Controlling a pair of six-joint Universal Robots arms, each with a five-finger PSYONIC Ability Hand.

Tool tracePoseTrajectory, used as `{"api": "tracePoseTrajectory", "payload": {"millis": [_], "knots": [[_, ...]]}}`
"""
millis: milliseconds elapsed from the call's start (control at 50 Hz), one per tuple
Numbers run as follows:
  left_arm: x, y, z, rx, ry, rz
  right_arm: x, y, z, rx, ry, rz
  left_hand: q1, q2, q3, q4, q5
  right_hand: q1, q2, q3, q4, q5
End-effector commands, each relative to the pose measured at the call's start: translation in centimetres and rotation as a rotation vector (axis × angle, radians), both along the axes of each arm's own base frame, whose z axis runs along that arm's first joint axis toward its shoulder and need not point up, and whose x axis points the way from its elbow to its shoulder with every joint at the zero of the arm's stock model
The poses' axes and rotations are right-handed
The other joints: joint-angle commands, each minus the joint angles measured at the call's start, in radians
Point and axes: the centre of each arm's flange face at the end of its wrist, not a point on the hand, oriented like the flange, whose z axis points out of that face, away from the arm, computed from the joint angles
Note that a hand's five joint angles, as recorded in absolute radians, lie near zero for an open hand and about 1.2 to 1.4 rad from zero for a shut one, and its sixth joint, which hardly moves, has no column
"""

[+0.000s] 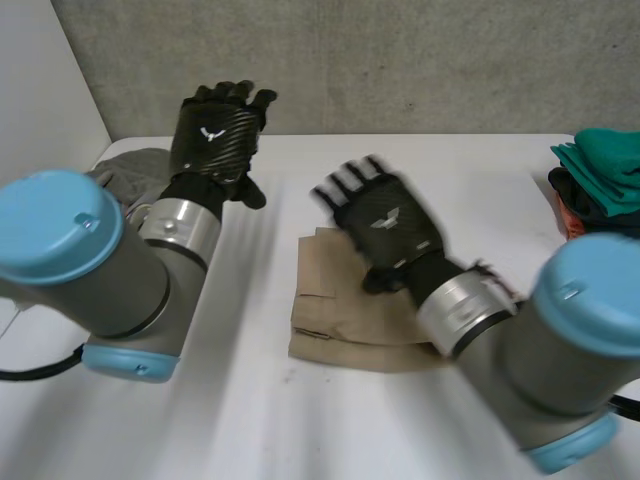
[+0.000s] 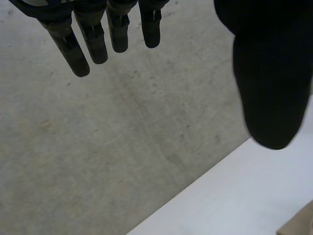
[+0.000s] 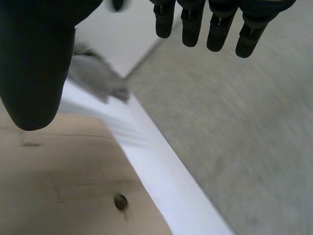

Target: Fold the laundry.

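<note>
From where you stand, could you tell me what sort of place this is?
Probably a robot lab bench: a bare white table against a concrete wall, with a folded tan garment and a green clothes pile.

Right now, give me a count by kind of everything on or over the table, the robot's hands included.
Robot hands: 2, the left hand and the right hand, both open.
Single garments: 2, the tan folded garment and the grey garment.
Clothes piles: 1, the green-topped pile.
Total: 5.
</note>
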Motion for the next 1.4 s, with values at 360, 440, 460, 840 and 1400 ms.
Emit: {"api": "tracePoseTrajectory", "payload": {"millis": [360,440,460,840,1400], "knots": [[-6.2,2.5,-13.0,0.505,-0.335,-0.172,-4.3,-7.4,-7.6,0.55,0.108,-0.234,-0.023,-0.03,-0.04,-0.025,-0.042,-0.049,-0.041,-0.041,-0.043,-0.053],[-5.5,2.9,-13.0,0.543,-0.381,-0.153,-4.5,-7.3,-8.3,0.518,0.208,-0.224,-0.02,-0.028,-0.037,-0.022,-0.039,-0.049,-0.041,-0.041,-0.043,-0.053],[-5.4,3.0,-12.9,0.546,-0.382,-0.153,-4.7,-7.3,-8.0,0.489,0.247,-0.234,-0.02,-0.027,-0.037,-0.022,-0.039,-0.049,-0.041,-0.041,-0.043,-0.053],[-3.2,6.4,1.4,0.289,-0.141,-0.376,-5.6,-1.2,-1.9,0.147,0.111,-0.275,-0.03,-0.037,-0.046,-0.032,-0.049,-0.049,-0.041,-0.041,-0.043,-0.053],[-3.2,8.4,2.6,0.371,-0.04,-0.641,-2.3,1.4,-11.6,0.147,0.144,-0.156,-0.02,-0.027,-0.037,-0.022,-0.039,-0.049,-0.041,-0.041,-0.043,-0.053]]}}
